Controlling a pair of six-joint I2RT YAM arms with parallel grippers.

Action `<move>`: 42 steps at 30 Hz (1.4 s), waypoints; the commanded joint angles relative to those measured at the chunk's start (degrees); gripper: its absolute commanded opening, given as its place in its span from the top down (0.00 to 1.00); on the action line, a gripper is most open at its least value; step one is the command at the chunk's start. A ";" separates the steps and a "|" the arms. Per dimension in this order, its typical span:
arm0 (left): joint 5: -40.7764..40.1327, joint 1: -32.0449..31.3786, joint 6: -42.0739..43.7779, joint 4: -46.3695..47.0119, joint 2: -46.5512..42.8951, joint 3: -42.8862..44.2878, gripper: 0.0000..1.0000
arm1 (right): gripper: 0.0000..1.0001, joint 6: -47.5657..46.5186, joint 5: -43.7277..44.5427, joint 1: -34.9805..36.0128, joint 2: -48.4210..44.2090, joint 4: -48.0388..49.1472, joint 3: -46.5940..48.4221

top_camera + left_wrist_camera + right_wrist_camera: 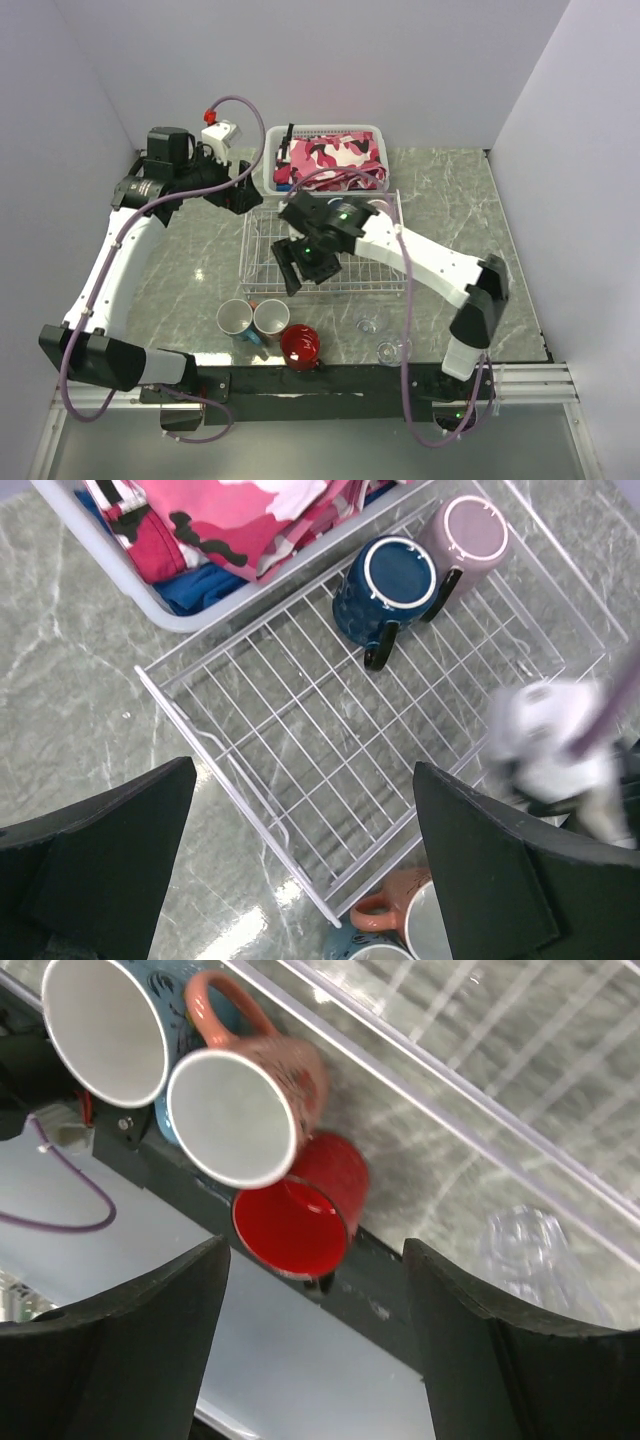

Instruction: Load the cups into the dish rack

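The white wire dish rack (pixel 262 240) lies mid-table. A navy mug (pixel 385 585) and a mauve mug (pixel 462 535) stand upside down in its far corner. In front of the rack stand a teal mug (pixel 235 318), a terracotta mug (pixel 270 318) and a red mug (pixel 300 347), with two clear glasses (pixel 372 320) (pixel 392 350) to their right. My left gripper (pixel 240 198) is open and empty above the rack's far-left corner. My right gripper (pixel 305 272) is open and empty above the rack's near-left part, looking down on the red mug (pixel 300 1210).
A white slotted basket (pixel 325 155) with pink camouflage cloth stands just behind the rack. The table's dark front edge (pixel 400 1300) runs right beside the red mug. The right arm crosses over the rack.
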 commanded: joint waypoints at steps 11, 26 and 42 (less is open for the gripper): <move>-1.68 0.56 -0.38 0.42 -5.78 -1.64 0.04 | 0.30 -2.64 -0.02 3.87 8.53 7.93 0.91; -0.89 0.92 -1.71 -0.55 -6.04 0.56 0.04 | 0.36 -3.78 1.74 4.83 13.97 13.20 -3.32; -3.00 1.71 -2.85 1.48 -8.77 -1.20 0.03 | 0.64 -5.27 4.28 8.96 18.82 12.95 -2.17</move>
